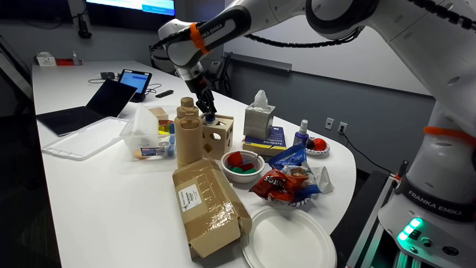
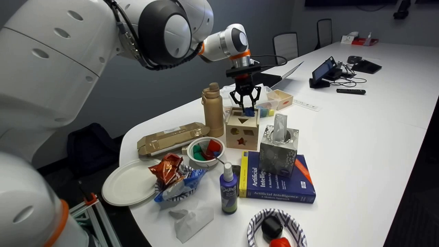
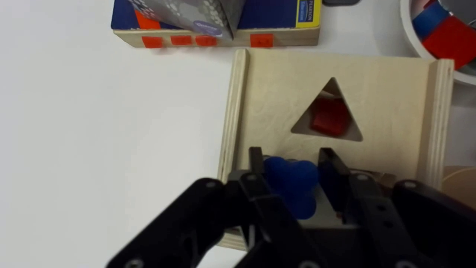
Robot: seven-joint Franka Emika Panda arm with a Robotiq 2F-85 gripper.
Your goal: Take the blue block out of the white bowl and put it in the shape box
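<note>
The shape box (image 2: 252, 141) is a pale wooden cube standing on the white table, and it shows in all views. My gripper (image 3: 291, 154) points down over its lid. It is opening around the blue block (image 3: 293, 178), a rounded, lobed piece between the two fingertips. In both exterior views the block (image 2: 249, 112) (image 1: 210, 118) is at the lid's top, over or at a hole. The fingers partly hide that hole, and I cannot tell whether the block has entered it. The white bowl (image 1: 241, 178) stands beside the box with red, green and blue pieces in it.
A tan bottle (image 1: 189, 137) stands close beside the box. A cardboard box (image 1: 208, 204) lies near the bowl. A tissue box (image 2: 279, 151) sits on a blue book (image 2: 253, 187) close by. A clear plastic bin (image 1: 145, 143) and a laptop (image 1: 93, 108) are beyond the bottle.
</note>
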